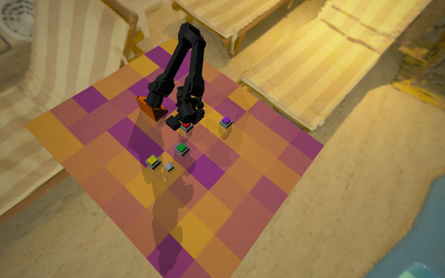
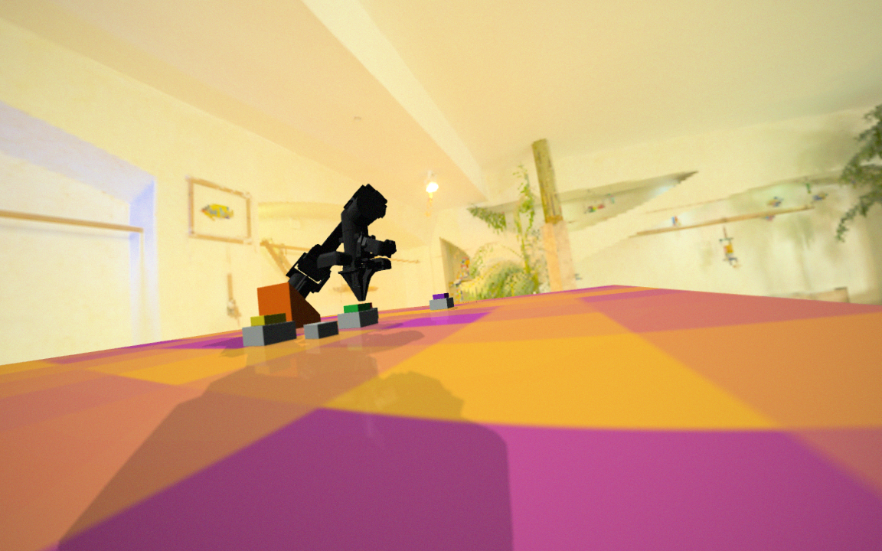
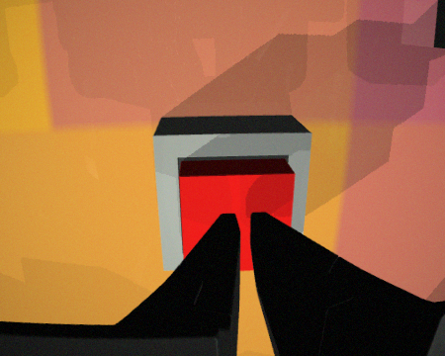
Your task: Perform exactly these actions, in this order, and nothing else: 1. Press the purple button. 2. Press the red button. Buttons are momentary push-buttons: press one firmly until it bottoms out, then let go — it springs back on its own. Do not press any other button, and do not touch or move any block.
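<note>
Checkered mat (image 1: 238, 221) of purple, orange and salmon squares formed the work surface, laid over a sandy floor with striped loungers beyond its far edge.

Item 1: black arm (image 1: 187, 58), mounted on an orange base (image 1: 150, 109) near the mat's far-left part, folded sharply down in front of that base.

Item 2: gripper (image 3: 244, 221), pointing downward, fingers pressed almost together with only a thin slit between them and nothing held. In the wrist view the tips lay over the near half of the red cap; whether they touched it could not be told. In the exterior view the gripper (image 2: 357, 293) hung just above the row of buttons.

Item 3: red button (image 3: 236, 205), square cap in a grey housing, sitting on the border of an orange and a salmon square. From the top view it (image 1: 186, 126) was partly covered by the gripper (image 1: 185, 121).

Item 4: purple button (image 1: 225, 121), grey housing, standing to the right of the red one and well apart from the gripper.

Item 5: green button (image 1: 181, 148), nearer the camera than the red one in the top view.

Item 6: yellow button (image 1: 152, 161), further forward and left.

Item 7: small grey block (image 1: 168, 166), just beside the yellow button, apart from it.
</note>
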Tool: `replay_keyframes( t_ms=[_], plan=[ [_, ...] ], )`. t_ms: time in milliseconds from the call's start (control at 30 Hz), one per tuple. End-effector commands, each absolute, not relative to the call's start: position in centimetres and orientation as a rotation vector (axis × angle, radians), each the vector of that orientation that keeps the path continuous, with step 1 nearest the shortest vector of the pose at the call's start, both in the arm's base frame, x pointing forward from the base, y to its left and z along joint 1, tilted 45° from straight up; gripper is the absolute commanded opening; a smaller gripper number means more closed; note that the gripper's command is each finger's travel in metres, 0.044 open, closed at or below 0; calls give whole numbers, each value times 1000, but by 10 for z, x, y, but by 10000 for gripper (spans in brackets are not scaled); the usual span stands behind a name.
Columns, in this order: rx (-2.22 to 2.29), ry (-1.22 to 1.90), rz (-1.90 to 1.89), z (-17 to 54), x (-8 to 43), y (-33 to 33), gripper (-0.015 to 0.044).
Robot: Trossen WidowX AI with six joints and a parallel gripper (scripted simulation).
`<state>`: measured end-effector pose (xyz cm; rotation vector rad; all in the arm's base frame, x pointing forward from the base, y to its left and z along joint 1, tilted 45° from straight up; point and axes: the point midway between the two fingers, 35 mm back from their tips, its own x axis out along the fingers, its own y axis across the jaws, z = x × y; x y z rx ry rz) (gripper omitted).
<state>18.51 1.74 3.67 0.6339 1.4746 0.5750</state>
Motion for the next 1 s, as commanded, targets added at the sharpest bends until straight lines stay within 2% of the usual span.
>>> replay_keyframes(
  t_ms=[0, 733, 967],
  plan=[
    [645, 1477, 575, 32, 184, 23, 20],
    [646, 1476, 576, 29, 183, 27, 20],
    [645, 1477, 575, 52, 183, 3, 20]
  ],
)
